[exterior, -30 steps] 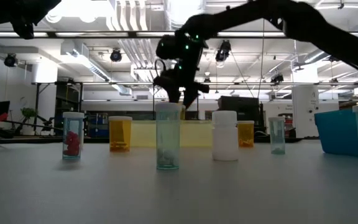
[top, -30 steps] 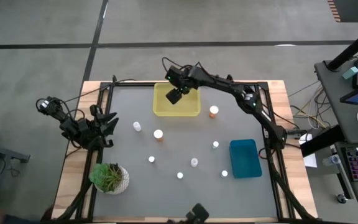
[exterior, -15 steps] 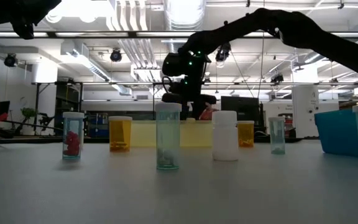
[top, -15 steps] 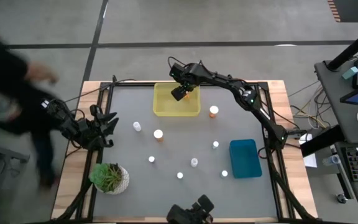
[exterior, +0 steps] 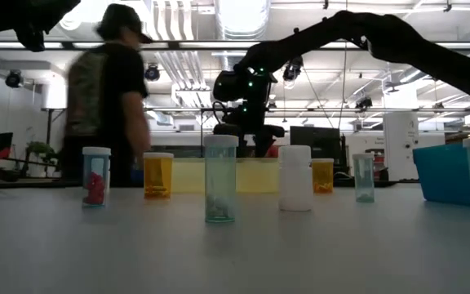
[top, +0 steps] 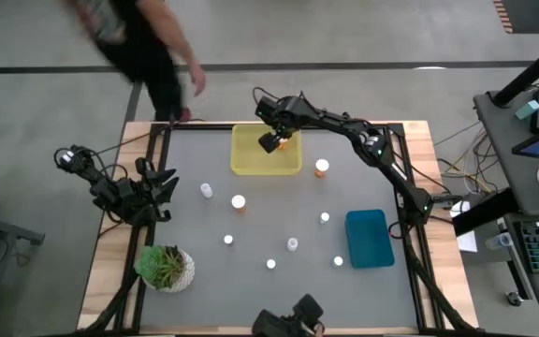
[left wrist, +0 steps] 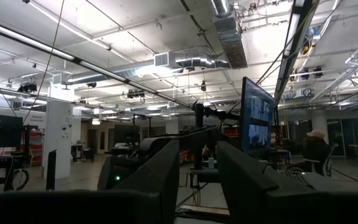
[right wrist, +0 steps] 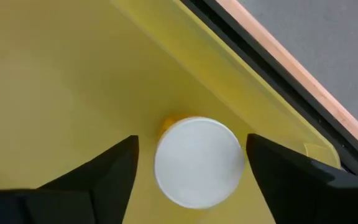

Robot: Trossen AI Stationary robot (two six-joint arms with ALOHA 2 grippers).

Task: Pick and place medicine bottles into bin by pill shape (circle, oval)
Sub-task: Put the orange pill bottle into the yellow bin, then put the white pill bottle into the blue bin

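The right gripper point(top: 271, 142) hangs inside the yellow bin point(top: 247, 161), near its far wall, with its fingers point(right wrist: 114, 171) spread apart and clear of an orange bottle point(right wrist: 197, 160) that stands upright between them on the bin floor, white cap up; neither pad touches the cap. No writing or label can be read on that bottle or on any other. Just past the bottle the bin's wall rises, and beyond it run the black frame rail and the wooden table edge point(right wrist: 303, 81), so there is little room on that side, while the bin floor on the near side of the fingers is bare. Outside the bin, close to its right side, stands another orange bottle point(top: 322, 168); nearer the front of the table a third orange bottle point(top: 239, 202) and several small white-capped bottles point(top: 293, 244) stand well apart from each other on the grey table point(top: 269, 215). The blue bin point(top: 370, 238) sits well away toward the front right. The left gripper point(top: 164, 192) rests at the table's left edge, its fingers point(left wrist: 160, 180) apart and holding nothing, beside a potted plant point(top: 165, 267). A person point(exterior: 108, 98) walks behind the table's far left corner.
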